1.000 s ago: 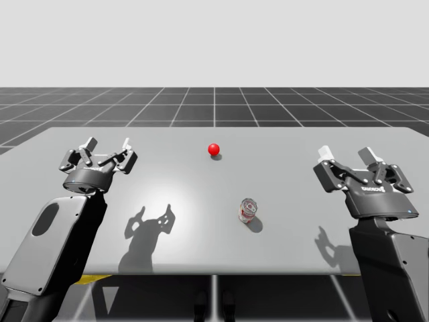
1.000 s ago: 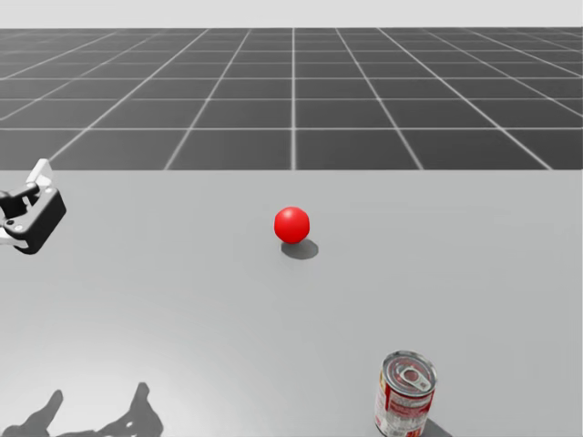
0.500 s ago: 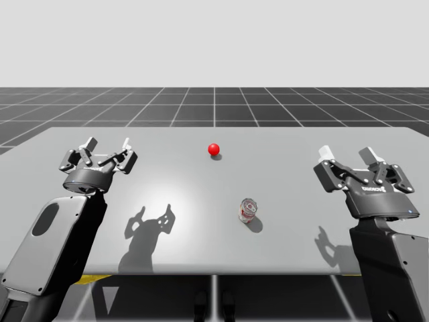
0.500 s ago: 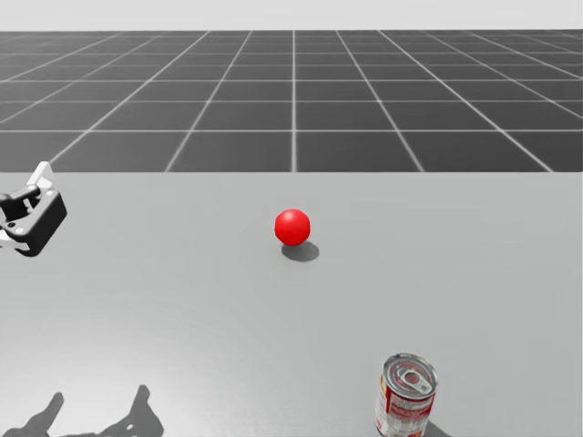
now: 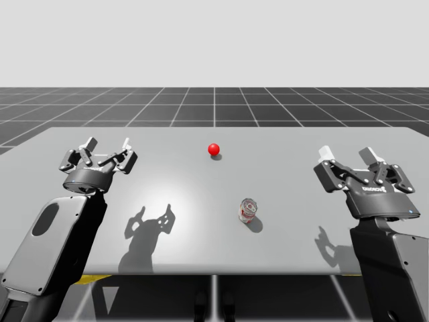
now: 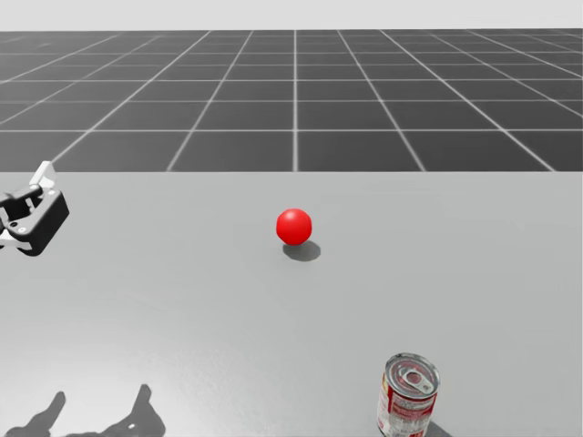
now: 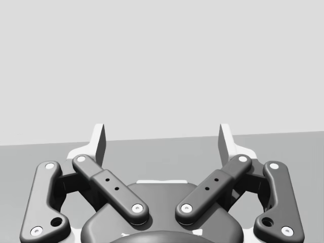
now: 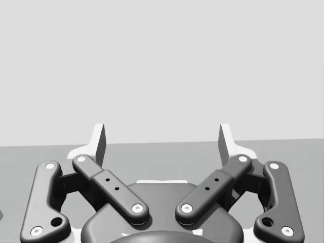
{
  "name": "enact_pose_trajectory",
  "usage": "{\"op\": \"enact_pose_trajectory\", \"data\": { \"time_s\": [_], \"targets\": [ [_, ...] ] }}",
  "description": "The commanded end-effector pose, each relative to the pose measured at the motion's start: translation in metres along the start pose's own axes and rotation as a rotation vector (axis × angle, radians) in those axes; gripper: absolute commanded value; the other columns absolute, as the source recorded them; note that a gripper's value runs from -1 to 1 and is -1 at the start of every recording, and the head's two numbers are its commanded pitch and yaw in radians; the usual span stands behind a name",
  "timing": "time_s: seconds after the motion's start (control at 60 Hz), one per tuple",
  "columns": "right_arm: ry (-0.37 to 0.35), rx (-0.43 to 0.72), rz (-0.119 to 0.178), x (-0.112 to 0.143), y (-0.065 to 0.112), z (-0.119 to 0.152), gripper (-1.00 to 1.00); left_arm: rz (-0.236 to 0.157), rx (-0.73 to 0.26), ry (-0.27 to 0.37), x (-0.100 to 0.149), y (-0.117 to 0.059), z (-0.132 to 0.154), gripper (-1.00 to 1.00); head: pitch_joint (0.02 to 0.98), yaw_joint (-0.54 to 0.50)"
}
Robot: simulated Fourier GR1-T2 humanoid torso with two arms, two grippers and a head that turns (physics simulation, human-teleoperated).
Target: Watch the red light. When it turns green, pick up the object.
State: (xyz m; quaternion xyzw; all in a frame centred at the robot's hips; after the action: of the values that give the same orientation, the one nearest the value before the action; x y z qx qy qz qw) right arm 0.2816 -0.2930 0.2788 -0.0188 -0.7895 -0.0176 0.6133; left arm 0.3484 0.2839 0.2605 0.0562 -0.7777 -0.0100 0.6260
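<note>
Two arms are hovering, left gripper (image 5: pixel 107 143) and right gripper (image 5: pixel 346 153), jaws apart and empty | can (image 5: pixel 247 210) is standing between them, nearer the right jaws | light (image 5: pixel 214 149) is glowing red, so holding off looks wisest.

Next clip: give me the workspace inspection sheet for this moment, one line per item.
Surface: grey table, flat, carrying the job's two things and the arms' shadows.
Job's things: red light, a ball showing red, not green, toward the far side; red and white can, upright, nearer me and slightly right of the light, apart from it, untouched.
Clutter: nothing seen.
Grippers: left gripper over the table's left part, fingers open, holding nothing; right gripper over its right part, fingers open, holding nothing; both well away from the red and white can.
Cables: nothing seen.
Surroundings: dark gridded floor beyond the table, plain pale backdrop above it.
</note>
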Motion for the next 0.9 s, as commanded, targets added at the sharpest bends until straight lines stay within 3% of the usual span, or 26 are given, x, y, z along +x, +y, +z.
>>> {"op": "enact_pose_trajectory", "data": {
  "time_s": [0.017,0.9],
  "targets": [
    [0.0,0.0,0.0,0.0001,0.0001,0.0,-1.0,0.0,0.0,0.0,-0.0001,0.0001,-0.0003,-1.0,0.552,0.01],
    [-0.001,0.0,0.0,0.0005,-0.0011,0.0,-1.0,0.0,0.0,0.0,-0.0001,0.0001,-0.0003,-1.0,0.554,0.01]
  ]
}}
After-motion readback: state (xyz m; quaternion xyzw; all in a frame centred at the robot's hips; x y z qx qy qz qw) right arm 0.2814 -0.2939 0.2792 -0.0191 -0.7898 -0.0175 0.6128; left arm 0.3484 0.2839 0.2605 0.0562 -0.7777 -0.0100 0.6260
